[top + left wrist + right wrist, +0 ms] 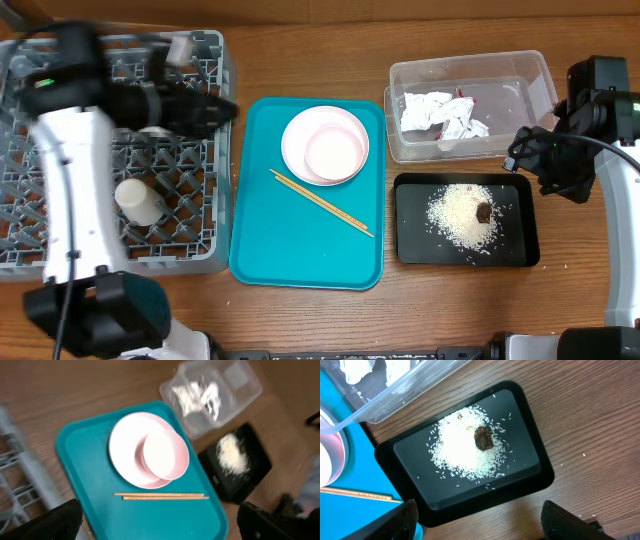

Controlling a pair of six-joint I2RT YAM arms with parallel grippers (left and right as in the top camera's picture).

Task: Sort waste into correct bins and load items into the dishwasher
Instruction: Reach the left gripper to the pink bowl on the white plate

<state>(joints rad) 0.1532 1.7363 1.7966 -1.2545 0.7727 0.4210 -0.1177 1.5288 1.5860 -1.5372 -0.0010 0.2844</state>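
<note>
The white plate (305, 135) with the pinkish-white bowl (335, 152) on it sits on a teal tray (290, 240), beside two chopsticks (322, 203). The left wrist view shows the plate (122, 457), bowl (162, 455) and chopsticks (162, 495). The white cup (140, 200) stands in the grey rack (200, 240). Paper scraps (440, 112) lie in the clear tub (520, 80). Rice (460, 215) and a brown lump (484, 211) lie in the black tray (515, 245). My left gripper (222, 108) is open and empty at the rack's right edge. My right gripper (528, 158) is open and empty above the black tray's right end (520, 475).
A greyish round shape (150, 130) in the rack is mostly hidden under my left arm. A few rice grains (572, 460) lie on the wooden table beside the black tray. The tub stands right behind the black tray.
</note>
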